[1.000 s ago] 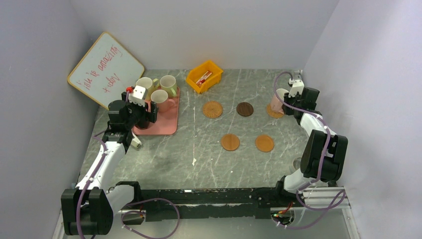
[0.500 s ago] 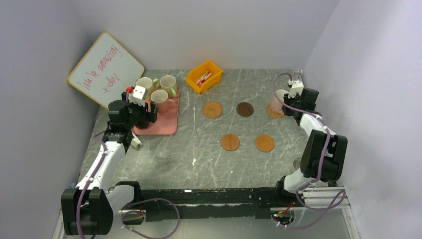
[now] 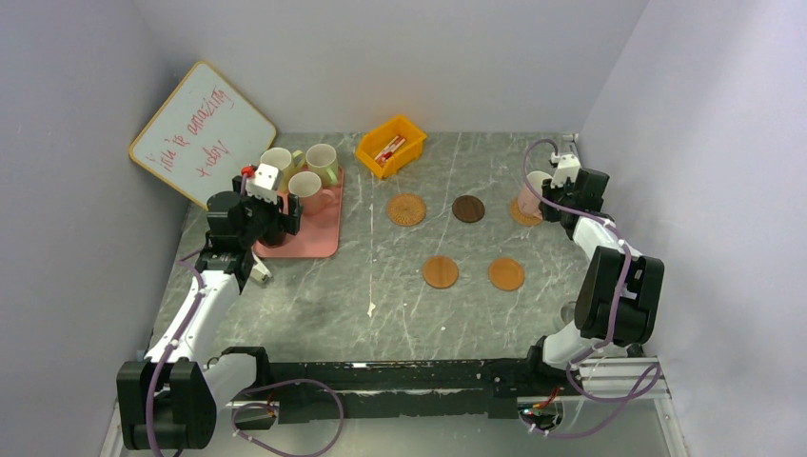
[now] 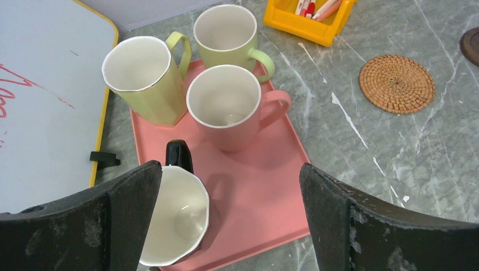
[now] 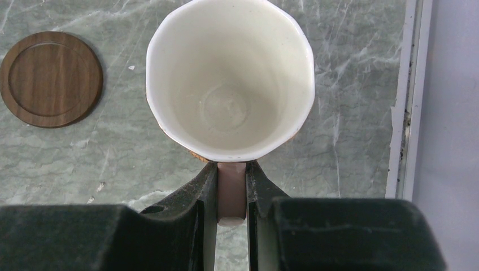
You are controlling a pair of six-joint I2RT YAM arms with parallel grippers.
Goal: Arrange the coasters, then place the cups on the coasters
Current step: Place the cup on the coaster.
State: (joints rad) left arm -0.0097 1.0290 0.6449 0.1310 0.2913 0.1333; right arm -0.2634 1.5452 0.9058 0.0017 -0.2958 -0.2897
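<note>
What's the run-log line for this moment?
right gripper: shut on pink mug handle, mug over orange coaster | left gripper: open above black mug on pink tray

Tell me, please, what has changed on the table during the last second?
Nothing visibly changed. The right gripper stays shut on the handle of the pink cup, and the left gripper stays open above the pink tray.

Whiteboard [image 3: 203, 133]: red scrawl, "amazing", rest illeg.
</note>
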